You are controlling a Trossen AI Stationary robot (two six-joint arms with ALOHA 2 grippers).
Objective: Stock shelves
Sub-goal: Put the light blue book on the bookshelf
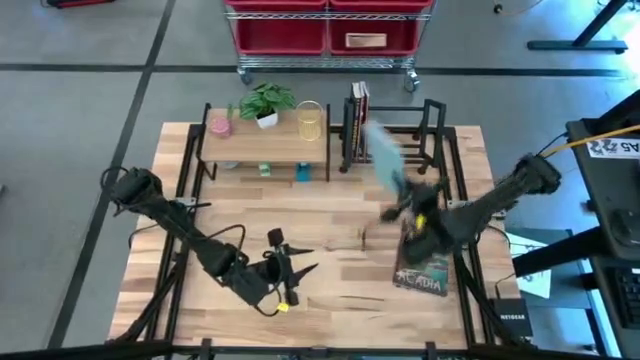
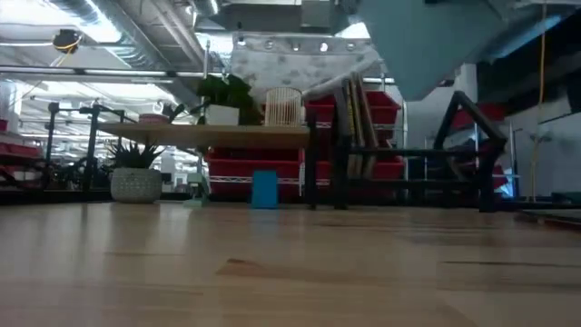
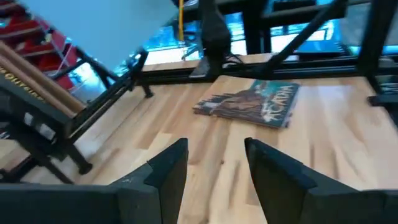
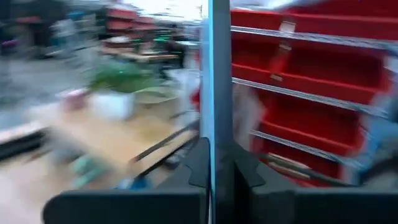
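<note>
Right gripper (image 1: 400,190) clamps a light-blue book (image 1: 384,155) mid-carry, next slotting it into the black book rack (image 1: 425,135); left gripper (image 1: 300,262) waits, jaws wide.

you're looking at a lab or workshop: exposed ceiling ducts (image 2: 82,14) are running overhead, a wheeled cart (image 1: 325,35) of red bins is standing behind the tabletop (image 1: 330,215).

Pale, smooth wooden tabletop (image 1: 330,215) with visible grain. Matt black metal open-frame book rack (image 1: 432,140). Glossy printed paperback book cover (image 3: 252,104).
</note>
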